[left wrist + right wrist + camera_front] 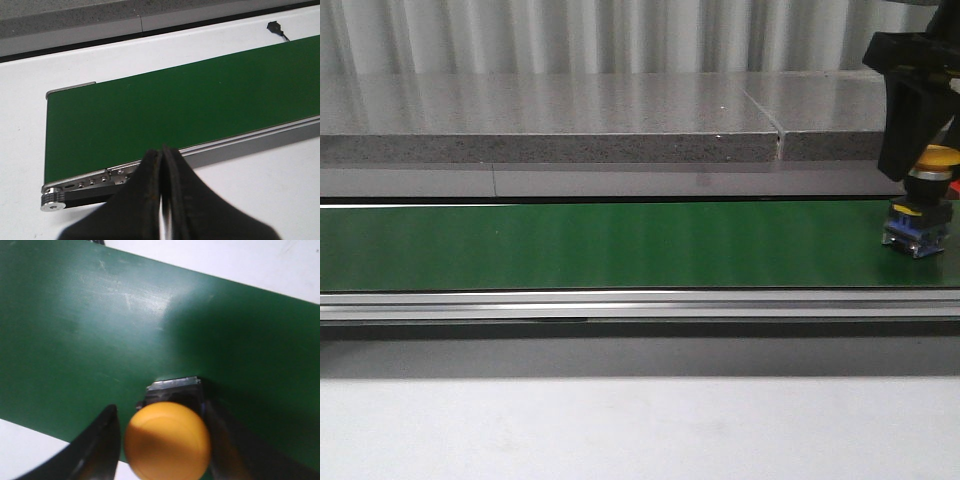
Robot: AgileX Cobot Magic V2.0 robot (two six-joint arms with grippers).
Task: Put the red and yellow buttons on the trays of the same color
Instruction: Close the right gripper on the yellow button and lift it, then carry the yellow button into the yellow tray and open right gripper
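Front view: yellow button (924, 196) stands at belt (620, 245) right end, bracketed by right gripper (162, 440), fingers apart w/ slight gap, positioned for pickup. Left gripper (162, 165) closed, empty, near belt's other end.

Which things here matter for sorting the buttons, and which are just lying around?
Part of the job:
yellow button
right tool, straddling the button
green conveyor belt, carrying the button

Just there:
left tool, shut on nothing
black plug
grey stone ledge
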